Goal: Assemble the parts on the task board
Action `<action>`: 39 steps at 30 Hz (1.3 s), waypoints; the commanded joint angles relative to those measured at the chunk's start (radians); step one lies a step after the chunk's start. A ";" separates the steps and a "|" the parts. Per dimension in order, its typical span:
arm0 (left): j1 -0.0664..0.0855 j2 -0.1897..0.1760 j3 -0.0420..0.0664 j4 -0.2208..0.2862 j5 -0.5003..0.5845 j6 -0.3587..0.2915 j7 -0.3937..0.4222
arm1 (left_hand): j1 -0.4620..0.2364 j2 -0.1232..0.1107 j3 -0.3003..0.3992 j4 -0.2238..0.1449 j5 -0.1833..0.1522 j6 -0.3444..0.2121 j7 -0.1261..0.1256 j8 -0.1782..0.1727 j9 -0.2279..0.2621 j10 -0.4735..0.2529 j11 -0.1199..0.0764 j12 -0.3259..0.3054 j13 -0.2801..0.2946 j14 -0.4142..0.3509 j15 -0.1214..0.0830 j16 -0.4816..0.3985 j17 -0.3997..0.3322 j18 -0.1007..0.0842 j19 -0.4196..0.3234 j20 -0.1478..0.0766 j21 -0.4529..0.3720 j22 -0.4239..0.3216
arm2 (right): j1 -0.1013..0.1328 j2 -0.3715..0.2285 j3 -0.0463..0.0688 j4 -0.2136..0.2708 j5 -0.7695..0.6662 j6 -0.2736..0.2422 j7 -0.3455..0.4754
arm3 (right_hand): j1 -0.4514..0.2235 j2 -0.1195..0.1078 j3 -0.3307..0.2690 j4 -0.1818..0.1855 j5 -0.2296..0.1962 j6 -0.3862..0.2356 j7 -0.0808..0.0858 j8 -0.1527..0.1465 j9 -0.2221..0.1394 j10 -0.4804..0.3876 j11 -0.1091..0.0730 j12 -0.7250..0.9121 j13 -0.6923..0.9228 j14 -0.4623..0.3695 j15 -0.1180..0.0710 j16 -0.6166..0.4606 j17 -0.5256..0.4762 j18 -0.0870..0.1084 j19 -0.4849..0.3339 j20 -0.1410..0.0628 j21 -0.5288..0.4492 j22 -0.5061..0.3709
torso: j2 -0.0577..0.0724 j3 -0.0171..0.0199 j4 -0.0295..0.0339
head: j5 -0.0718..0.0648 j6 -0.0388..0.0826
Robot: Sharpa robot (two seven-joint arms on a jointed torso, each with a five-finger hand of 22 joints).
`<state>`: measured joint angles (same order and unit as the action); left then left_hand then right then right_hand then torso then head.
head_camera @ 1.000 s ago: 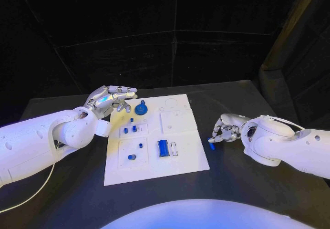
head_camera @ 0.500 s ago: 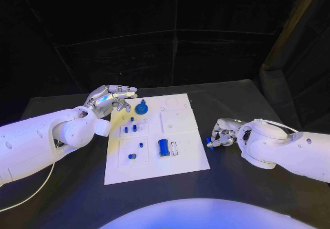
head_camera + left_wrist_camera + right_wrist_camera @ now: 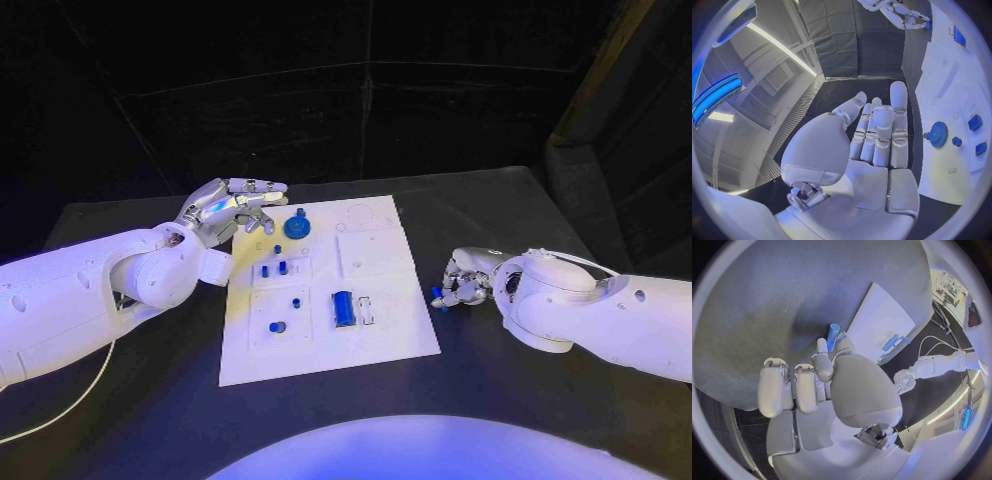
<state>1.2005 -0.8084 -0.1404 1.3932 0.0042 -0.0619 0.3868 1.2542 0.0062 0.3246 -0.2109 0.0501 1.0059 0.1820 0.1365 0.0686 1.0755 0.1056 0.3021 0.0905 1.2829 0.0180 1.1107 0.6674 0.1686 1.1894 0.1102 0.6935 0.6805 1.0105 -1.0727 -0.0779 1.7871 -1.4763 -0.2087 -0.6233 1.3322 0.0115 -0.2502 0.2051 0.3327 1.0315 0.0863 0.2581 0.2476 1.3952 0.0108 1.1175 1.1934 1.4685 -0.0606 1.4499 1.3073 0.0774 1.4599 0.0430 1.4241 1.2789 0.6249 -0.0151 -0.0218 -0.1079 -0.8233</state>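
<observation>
The white task board (image 3: 387, 335) lies mid-table with a blue gear (image 3: 296, 228), a blue block (image 3: 342, 308) and several small blue parts (image 3: 274, 268) on it. My left hand (image 3: 238, 205) hovers over the board's far left corner beside the gear, fingers apart and holding nothing. In the left wrist view that hand (image 3: 873, 135) is stretched flat, with the gear (image 3: 938, 134) off to the right of its fingers. Just right of the board, my right hand (image 3: 464, 280) pinches a small blue peg (image 3: 437, 296). In the right wrist view the peg (image 3: 833, 332) sticks out between thumb and finger.
Black table (image 3: 519, 400) surrounds the board, with bare room in front and to the right. The board's right edge (image 3: 879, 320) lies just beyond the peg in the right wrist view. A dark curtain closes off the back.
My right hand has drawn in a little toward the board's right edge, carrying the blue peg with it. The left hand has stayed where it was.
</observation>
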 commanded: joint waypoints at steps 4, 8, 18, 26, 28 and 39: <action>0.000 -0.001 0.001 0.002 0.003 0.015 0.002 | -0.004 0.003 -0.007 0.000 -0.001 -0.009 0.001 0.005 0.001 -0.004 0.000 0.004 0.001 -0.005 0.001 0.005 -0.001 0.014 0.000 0.008 -0.005 -0.001 | -0.015 0.017 -0.004 -0.009 -0.040 0.047 -0.017 | 0.042 0.008 0.009 -0.019 0.001 0.012 0.000 -0.010 -0.007 -0.003 -0.007 -0.007 0.002 0.059 -0.005 -0.003 0.032 -0.018 -0.004 0.002 -0.001 0.002 | -0.001 -0.0012 0.0004 | -0.001 -0.003; 0.000 -0.001 0.001 0.002 0.003 0.017 0.001 | -0.004 0.003 -0.007 0.000 -0.001 -0.009 0.001 0.005 0.001 -0.004 0.000 0.004 0.001 -0.005 0.001 0.005 -0.001 0.014 0.000 0.008 -0.005 -0.001 | -0.019 0.025 -0.004 -0.013 -0.085 0.086 -0.025 | 0.071 0.010 0.014 -0.037 -0.001 0.015 0.001 -0.018 -0.011 -0.008 -0.007 -0.015 -0.003 0.058 -0.005 -0.006 0.028 -0.018 -0.006 0.001 -0.003 -0.001 | -0.001 -0.0011 -0.0002 | 0.001 -0.004; 0.000 -0.002 0.001 0.004 0.003 0.022 -0.003 | -0.004 0.002 -0.008 0.000 -0.001 -0.010 0.001 0.005 0.001 -0.005 0.000 0.005 0.001 -0.005 0.001 0.006 -0.001 0.014 0.000 0.008 -0.006 -0.002 | -0.022 0.033 -0.004 -0.019 -0.170 0.131 -0.037 | 0.162 0.040 0.068 -0.089 -0.063 0.026 0.000 -0.037 -0.022 -0.017 -0.009 -0.032 -0.011 0.056 -0.008 -0.011 0.024 -0.017 -0.008 -0.002 -0.007 -0.005 | -0.002 -0.0017 0.0023 | 0.005 -0.004; 0.000 -0.005 0.001 0.005 0.003 0.025 -0.006 | -0.005 0.002 -0.008 0.000 -0.001 -0.010 0.001 0.006 0.001 -0.006 0.000 0.006 0.001 -0.006 0.001 0.006 -0.002 0.014 0.000 0.008 -0.006 -0.002 | -0.023 0.032 -0.004 -0.018 -0.198 0.131 -0.042 | 0.208 0.050 0.132 -0.123 -0.106 0.039 0.001 -0.053 -0.032 -0.019 -0.010 -0.036 -0.010 0.057 -0.008 -0.011 0.027 -0.017 -0.008 -0.003 -0.007 -0.005 | -0.002 -0.0013 0.0008 | 0.008 -0.003; 0.000 -0.005 0.001 0.005 0.003 0.025 -0.007 | -0.005 0.002 -0.008 0.000 -0.001 -0.010 0.001 0.006 0.001 -0.006 0.000 0.006 0.001 -0.006 0.001 0.006 -0.002 0.014 0.000 0.008 -0.006 -0.002 | -0.023 0.029 -0.004 -0.013 -0.195 0.113 -0.044 | 0.196 0.048 0.141 -0.119 -0.108 0.042 0.001 -0.058 -0.035 -0.017 -0.009 -0.036 -0.010 0.057 -0.008 -0.011 0.027 -0.018 -0.007 -0.002 -0.007 -0.004 | -0.002 -0.0016 -0.0005 | 0.009 -0.003; -0.001 -0.004 0.000 0.005 0.003 0.028 -0.008 | -0.005 0.002 -0.008 0.000 -0.001 -0.010 0.001 0.006 0.001 -0.006 0.000 0.006 0.001 -0.006 0.001 0.006 -0.002 0.014 0.000 0.008 -0.006 -0.002 | -0.022 -0.020 -0.004 0.053 -0.026 -0.055 -0.031 | 0.063 -0.027 0.186 -0.027 0.064 0.061 -0.004 -0.082 -0.050 0.003 -0.014 -0.010 0.011 0.063 -0.011 0.003 0.052 -0.021 0.003 -0.006 0.003 0.015 | -0.001 -0.0023 0.0012 | 0.004 0.000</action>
<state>1.1988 -0.8129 -0.1406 1.3963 0.0042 -0.0486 0.3768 1.2542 0.0062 0.3246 -0.2109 0.0501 1.0022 0.1857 0.1364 0.0686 1.0755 0.1055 0.3021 0.0902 1.2829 0.0180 1.1107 0.6661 0.1685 1.1894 0.1103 0.6935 0.6799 0.9918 -1.0894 -0.0783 1.8332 -1.5939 -0.2095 -0.6433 1.4090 -0.0037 -0.0601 0.1782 0.3931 1.0890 0.0804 0.1779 0.1966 1.3903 -0.0056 1.1022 1.1976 1.4720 -0.0725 1.4501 1.3078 0.0764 1.4564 0.0389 1.4243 1.2936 0.6233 -0.0162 -0.0222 -0.1027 -0.8237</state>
